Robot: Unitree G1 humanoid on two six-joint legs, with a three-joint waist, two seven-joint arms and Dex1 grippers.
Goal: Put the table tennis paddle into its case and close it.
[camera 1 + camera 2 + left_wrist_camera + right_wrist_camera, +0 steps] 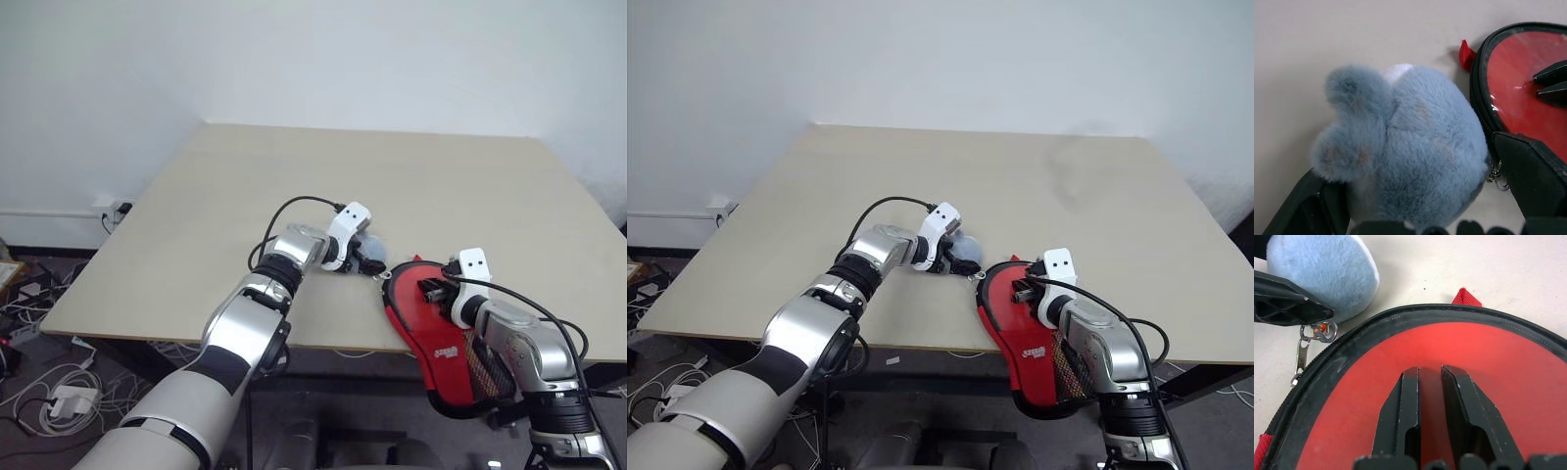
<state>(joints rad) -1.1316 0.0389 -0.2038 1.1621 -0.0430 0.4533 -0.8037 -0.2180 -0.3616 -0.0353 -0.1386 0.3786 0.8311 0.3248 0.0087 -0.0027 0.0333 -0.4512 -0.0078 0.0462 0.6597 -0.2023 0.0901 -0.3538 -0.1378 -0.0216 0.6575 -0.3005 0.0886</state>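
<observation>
The red case (pixel 427 328) lies flat at the table's front edge, its black mesh end (pixel 487 372) hanging over. A clear glossy panel (pixel 1528 83) inside its black zip rim covers a red surface; whether that is the paddle's face I cannot tell. My right gripper (pixel 1430 372) rests on that panel with its fingers almost together and nothing between them. My left gripper (pixel 369 262) stands open just left of the case's round end. A grey-blue plush toy (pixel 1410 147) sits between its wide-spread fingers. The metal zip pull and ring (pixel 1311 335) lie by the case rim near one left finger.
The beige table (pixel 294 176) stretches far back and to both sides beyond the arms. A small red fabric tab (pixel 1465 297) sticks out from the case's rim. Cables and a power strip (pixel 54 397) lie on the floor to the left.
</observation>
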